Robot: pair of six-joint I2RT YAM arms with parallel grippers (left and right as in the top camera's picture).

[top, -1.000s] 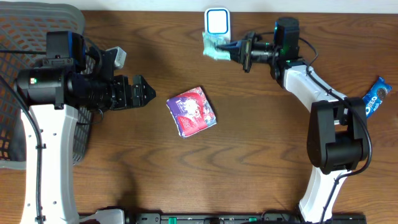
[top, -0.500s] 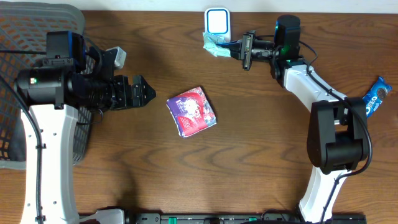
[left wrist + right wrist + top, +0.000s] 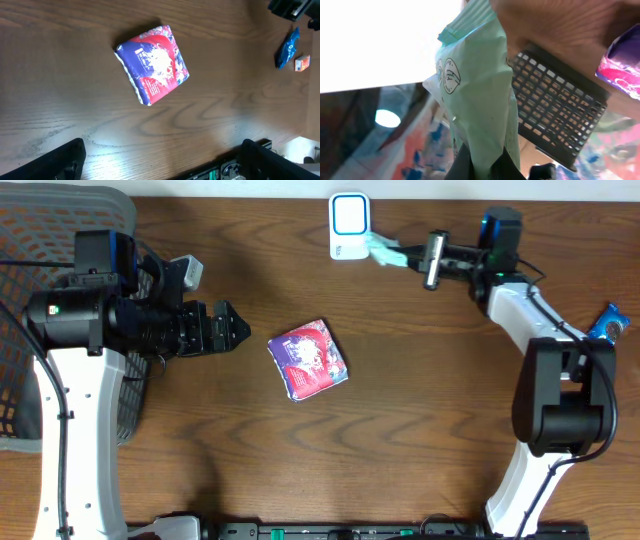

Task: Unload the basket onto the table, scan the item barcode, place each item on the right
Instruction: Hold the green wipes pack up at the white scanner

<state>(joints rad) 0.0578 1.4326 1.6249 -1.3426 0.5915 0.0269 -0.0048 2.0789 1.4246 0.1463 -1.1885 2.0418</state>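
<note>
Overhead view: right gripper (image 3: pixel 403 256) pinches mint packet (image 3: pixel 383 250) at the table's far edge, the packet just beside the scanner (image 3: pixel 349 225), on its right side. Left gripper (image 3: pixel 232 328) sits near the left edge, fingers spread, empty. Red-purple pouch (image 3: pixel 309 358) lies mid-table, basket (image 3: pixel 30 280) at the left edge, blue snack pack (image 3: pixel 604 338) at the right edge.

Left wrist: pouch flat on the wood, well apart from both fingers (image 3: pixel 62 160).

Right wrist: dark fingertips (image 3: pixel 470 167) clamp the packet's lower end. Basket mesh behind.

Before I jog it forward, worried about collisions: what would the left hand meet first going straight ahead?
Probably the red and purple packet, lying ahead of the open left hand. Nothing else lies between them, though the hand's height is unclear.
</note>
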